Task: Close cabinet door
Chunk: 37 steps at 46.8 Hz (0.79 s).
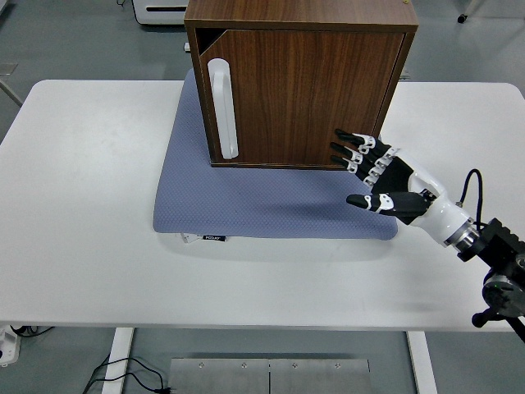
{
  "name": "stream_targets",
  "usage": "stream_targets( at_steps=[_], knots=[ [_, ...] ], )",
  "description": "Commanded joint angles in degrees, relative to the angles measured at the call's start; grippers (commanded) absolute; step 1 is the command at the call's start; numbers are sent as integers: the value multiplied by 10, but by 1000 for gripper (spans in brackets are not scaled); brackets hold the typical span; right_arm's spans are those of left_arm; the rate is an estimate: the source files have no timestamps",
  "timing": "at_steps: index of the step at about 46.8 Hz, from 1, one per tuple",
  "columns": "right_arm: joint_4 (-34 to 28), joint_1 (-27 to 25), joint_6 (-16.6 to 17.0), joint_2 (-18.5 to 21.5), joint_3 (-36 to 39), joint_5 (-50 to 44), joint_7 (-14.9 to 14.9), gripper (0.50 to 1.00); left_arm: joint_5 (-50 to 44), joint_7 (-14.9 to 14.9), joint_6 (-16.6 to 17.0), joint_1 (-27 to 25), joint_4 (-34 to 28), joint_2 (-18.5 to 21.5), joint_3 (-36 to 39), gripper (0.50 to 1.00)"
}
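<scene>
Hovering: right hand above the mat's right corner, just off the cabinet's lower right front corner
Fingers: spread apart and straight, holding nothing, tips pointing at the door's bottom right edge; whether they touch it I cannot tell
Thumb: sticking out left, over the mat
Cabinet: upright on the blue-grey mat, mid-table, far side
Door: nearly flush with the frame, a slight gap at the top left corner
Handle: white, vertical, at the door's left side
Table: white
</scene>
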Motion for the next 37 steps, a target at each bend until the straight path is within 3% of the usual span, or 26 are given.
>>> stream_targets(
  at_steps=[1, 16, 28, 37],
  knots=[
    [0, -17, 0, -7, 26, 1, 0, 1000, 0, 0, 0, 0, 0, 0, 0, 1000],
    [-35, -62, -8, -5, 135, 7, 0, 1000, 0, 0, -1, 0, 0, 0, 0, 1000],
    [-115, -58, -43, -2, 168, 86, 0, 1000, 0, 0, 0, 0, 0, 0, 0, 1000],
    [-137, -48, -83, 25, 186, 111, 0, 1000, 0, 0, 0, 0, 0, 0, 0, 1000]
  ],
)
